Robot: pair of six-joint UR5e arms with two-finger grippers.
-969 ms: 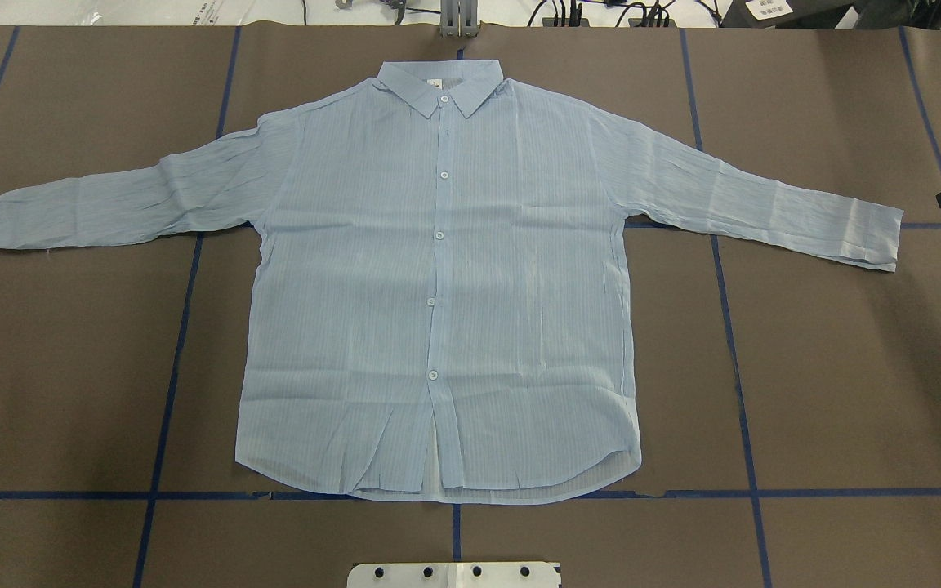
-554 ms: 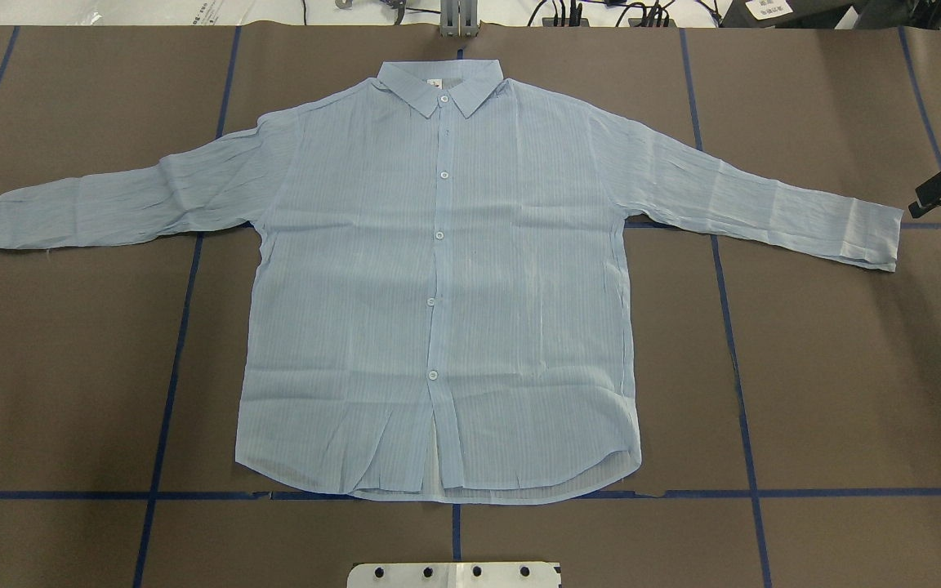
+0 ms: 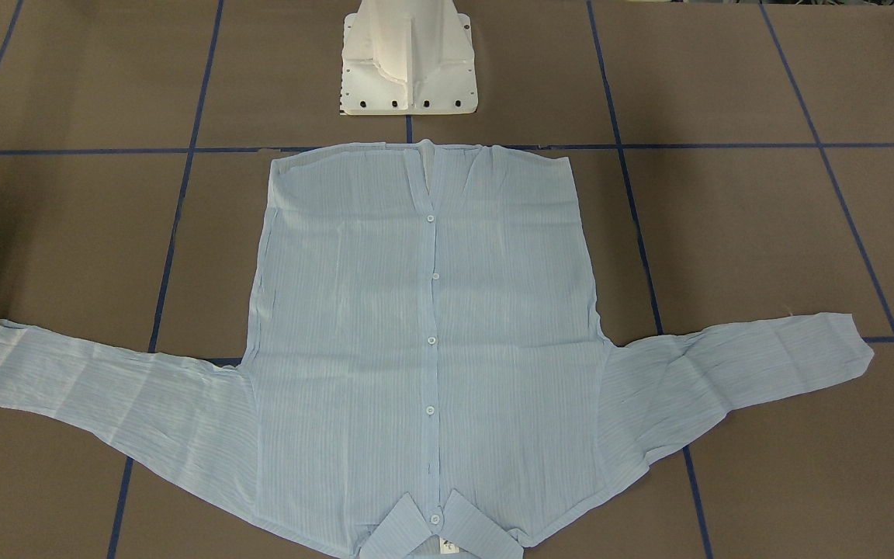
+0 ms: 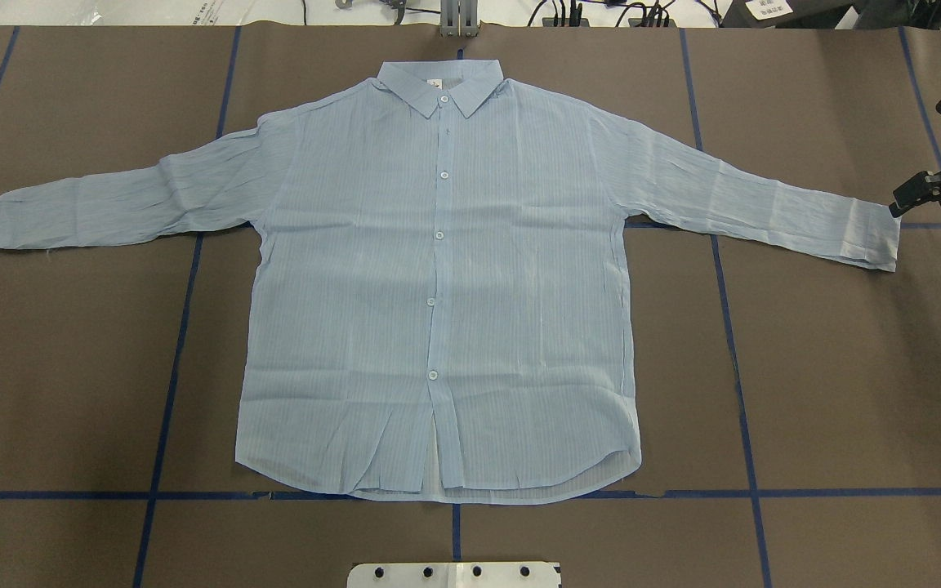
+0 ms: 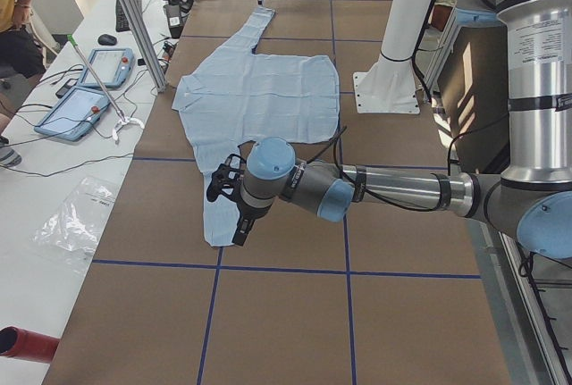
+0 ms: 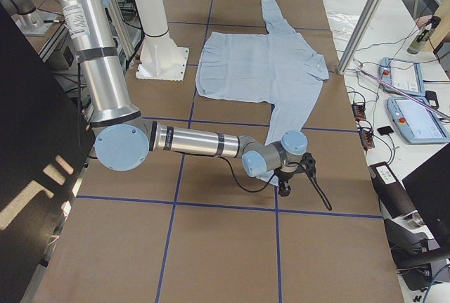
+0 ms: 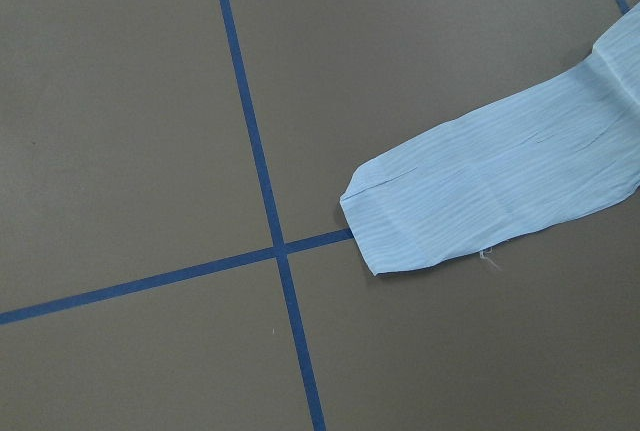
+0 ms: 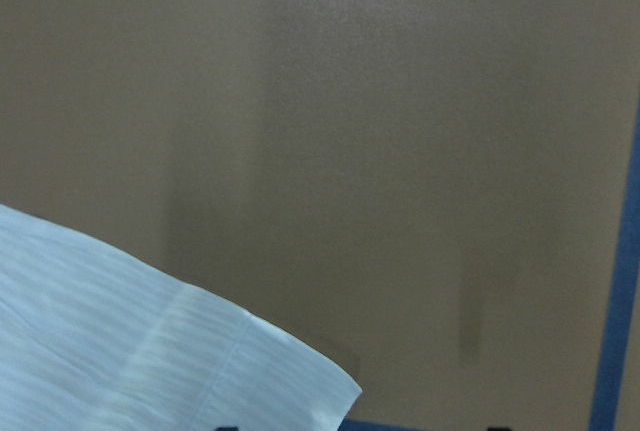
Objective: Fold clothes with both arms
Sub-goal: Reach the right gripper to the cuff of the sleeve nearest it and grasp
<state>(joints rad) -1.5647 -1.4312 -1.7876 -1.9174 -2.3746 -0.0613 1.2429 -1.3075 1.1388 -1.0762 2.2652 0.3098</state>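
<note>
Starting at the robot's left, the left hand [image 5: 231, 211] hung from the outstretched left arm [image 5: 393, 190], close to the end of the shirt's left sleeve [image 4: 111, 204]. Only the side camera caught it, with its fingers spread. The left cuff [image 7: 420, 221] lay flat just beside a crossing of blue tape lines [image 7: 281, 247] on the brown counter [image 4: 54, 367].

The light-blue striped shirt [image 4: 356, 286] lay face up in the middle of the counter. It was buttoned, with its collar [image 4: 440, 84] toward the far edge and its hem toward the white pedestal base [image 3: 408, 62]. Both sleeves stretched out sideways. The right sleeve [image 4: 764, 204] ran out to the right cuff [image 4: 875, 241].

Just beside that cuff's corner was the right hand [image 4: 928, 189], fingers spread. Their dark tips showed well apart at the bottom edge of the right wrist view. Whether it touched the cloth, I could not tell.
</note>
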